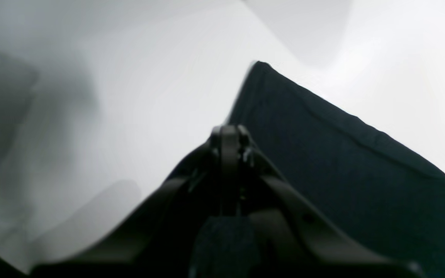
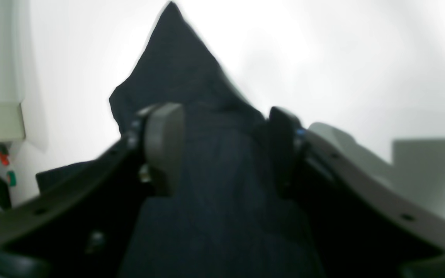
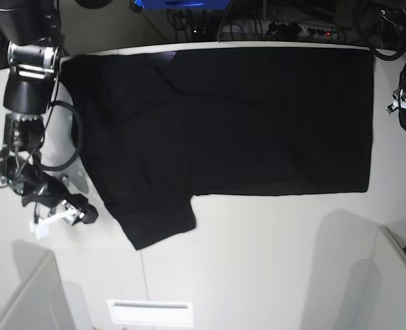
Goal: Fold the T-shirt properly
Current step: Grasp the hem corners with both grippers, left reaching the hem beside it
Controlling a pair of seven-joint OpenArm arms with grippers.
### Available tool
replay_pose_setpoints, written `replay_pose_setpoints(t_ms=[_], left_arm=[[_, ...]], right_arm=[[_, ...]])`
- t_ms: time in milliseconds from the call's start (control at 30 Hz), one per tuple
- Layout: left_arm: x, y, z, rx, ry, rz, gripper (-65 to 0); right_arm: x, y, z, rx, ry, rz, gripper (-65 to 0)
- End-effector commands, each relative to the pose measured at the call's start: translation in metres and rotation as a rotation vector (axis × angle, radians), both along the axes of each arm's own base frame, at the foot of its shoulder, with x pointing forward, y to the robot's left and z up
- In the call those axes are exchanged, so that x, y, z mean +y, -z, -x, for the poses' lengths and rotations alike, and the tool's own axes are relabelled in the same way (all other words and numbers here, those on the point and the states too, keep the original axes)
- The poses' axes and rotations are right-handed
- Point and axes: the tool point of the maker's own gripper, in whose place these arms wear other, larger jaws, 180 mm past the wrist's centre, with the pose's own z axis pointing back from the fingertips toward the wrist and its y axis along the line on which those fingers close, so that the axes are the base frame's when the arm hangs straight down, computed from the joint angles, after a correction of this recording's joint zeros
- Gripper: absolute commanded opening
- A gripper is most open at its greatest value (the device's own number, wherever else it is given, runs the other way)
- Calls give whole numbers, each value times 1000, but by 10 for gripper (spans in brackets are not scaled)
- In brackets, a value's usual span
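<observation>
Two grippers at T-shirt (image 3: 244, 117) edges: left gripper (image 1: 230, 135) closed, right gripper (image 2: 222, 146) apart in the air.

Base view overhead, straight down on the table (image 3: 257, 240); left wrist view high up, right wrist view low, close (sharing the T-shirt (image 3: 244, 117)).

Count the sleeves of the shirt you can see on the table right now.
2. One sleeve sticks out at the near-left corner of the T-shirt; the other sleeve lies folded in at the far left. Nothing else seems hidden.
</observation>
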Motion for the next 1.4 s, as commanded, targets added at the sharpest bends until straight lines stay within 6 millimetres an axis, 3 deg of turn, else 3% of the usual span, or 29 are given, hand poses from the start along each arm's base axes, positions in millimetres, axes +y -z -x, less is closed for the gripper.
replay_pose_setpoints(t_ms=[0,267,333,533,733,900,1200,1300,1367], left_arm=[[3,-13,-5,-37,11,-30,-650],[4,-13,-4,-34,9,-34,-650],[4,-13,-5,-35,9,-34,-620],[4,-14,-6,-40,9,-34,-551],[4,-14,-6,-39,8,-33,-551],[4,-13,-5,-33,10,-36,-551],[10,-4,-2,-17,-10,-16,-535],[12,1,-1,-9,-20,-3,-410],[14,0,-7,-27,-27,5,-272]], right_arm=[[-5,-23,-22,-70,4,15,-276],[8,-3,-58,-31,-40,141,-234],[13,3,-63,-26,-55,156,-233],[31,23,-65,-3,-116,176,-233],[55,37,-59,12,-179,213,-237],[60,40,-56,21,-212,235,-243],[63,47,-51,32,-237,260,-422],[62,48,-51,34,-234,261,-500],[62,47,-51,33,-232,259,-587]])
